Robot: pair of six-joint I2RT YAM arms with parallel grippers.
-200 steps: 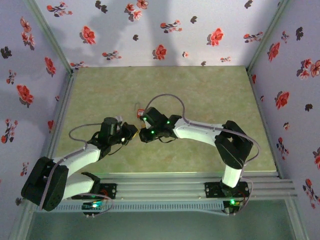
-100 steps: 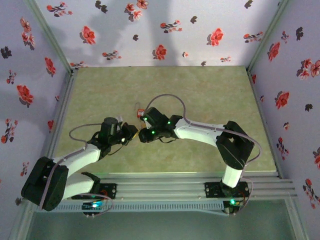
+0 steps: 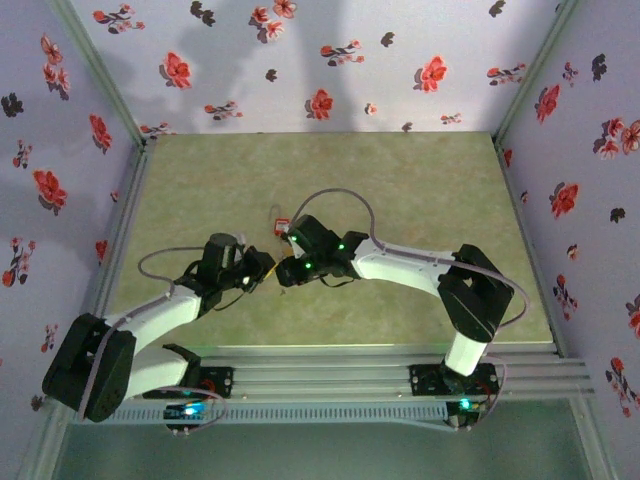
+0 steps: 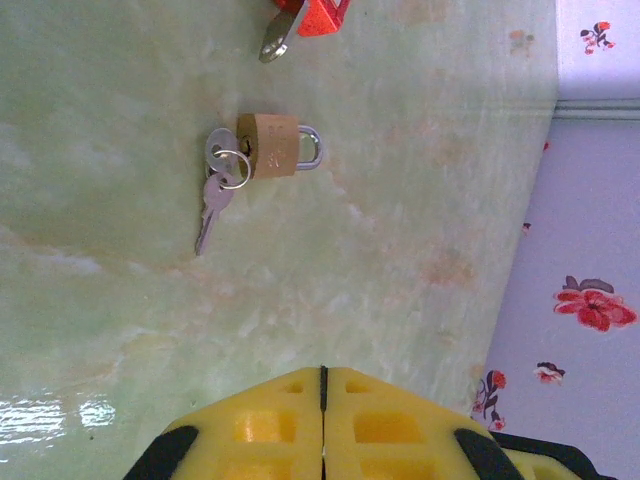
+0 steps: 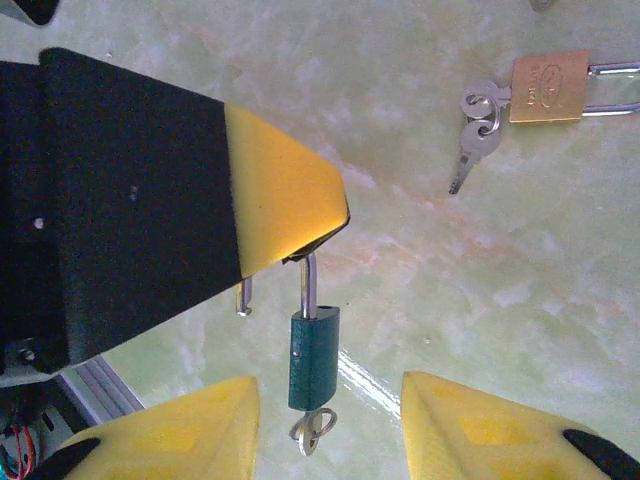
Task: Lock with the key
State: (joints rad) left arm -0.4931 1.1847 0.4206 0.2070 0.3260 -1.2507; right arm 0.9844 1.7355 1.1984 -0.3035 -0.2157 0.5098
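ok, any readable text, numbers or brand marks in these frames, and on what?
No legible text anywhere.
Brass padlock: a stamped marking on its face, too blurred to read.
Green padlock: no marking visible on the side shown.
Red item at the frame edge: cut off, nothing readable.

green padlock (image 5: 313, 358) shackle behind left jaws

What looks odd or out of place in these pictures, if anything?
The green padlock hangs from the left end effector by its shackle, which is open: one leg stands free beside the body. A key ring shows under it.
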